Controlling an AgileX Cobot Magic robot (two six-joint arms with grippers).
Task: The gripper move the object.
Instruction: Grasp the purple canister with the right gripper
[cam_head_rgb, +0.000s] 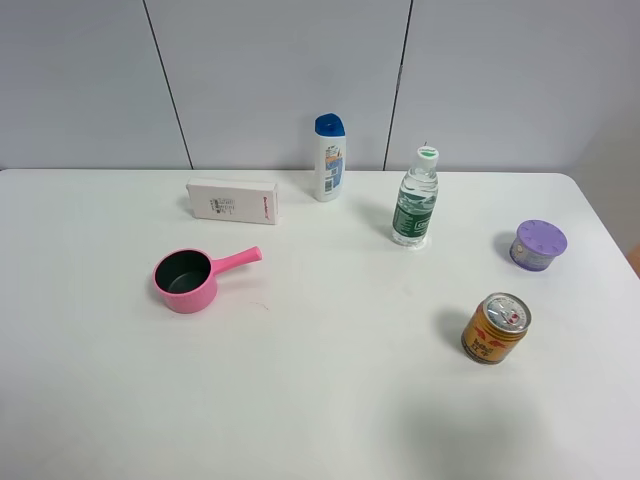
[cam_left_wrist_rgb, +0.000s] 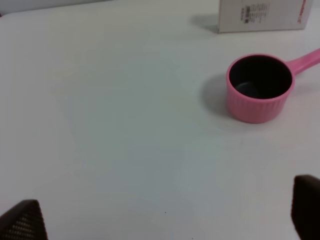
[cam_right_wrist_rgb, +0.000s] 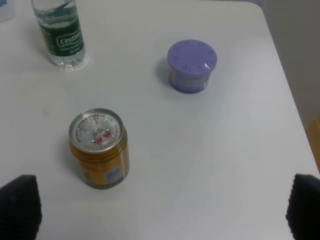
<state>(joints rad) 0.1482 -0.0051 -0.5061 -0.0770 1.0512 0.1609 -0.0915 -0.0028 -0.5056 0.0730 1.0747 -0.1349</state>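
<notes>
The object, a small squat round container with a lilac dotted lid (cam_head_rgb: 538, 245), stands on the white table at the right, beyond the orange-gold can. In the right wrist view it (cam_right_wrist_rgb: 191, 66) sits well ahead of my right gripper (cam_right_wrist_rgb: 160, 212), whose dark fingertips (cam_right_wrist_rgb: 19, 205) show far apart at the frame's lower corners, open and empty. My left gripper (cam_left_wrist_rgb: 165, 217) is open too, with fingertips (cam_left_wrist_rgb: 22, 220) at the lower corners, over bare table. Neither gripper shows in the exterior high view.
An orange-gold drink can (cam_head_rgb: 495, 327) stands in front of the container. A water bottle (cam_head_rgb: 415, 198), a shampoo bottle (cam_head_rgb: 329, 157) and a white box (cam_head_rgb: 233, 201) stand toward the back. A pink saucepan (cam_head_rgb: 188, 280) sits at the left, also in the left wrist view (cam_left_wrist_rgb: 259, 87).
</notes>
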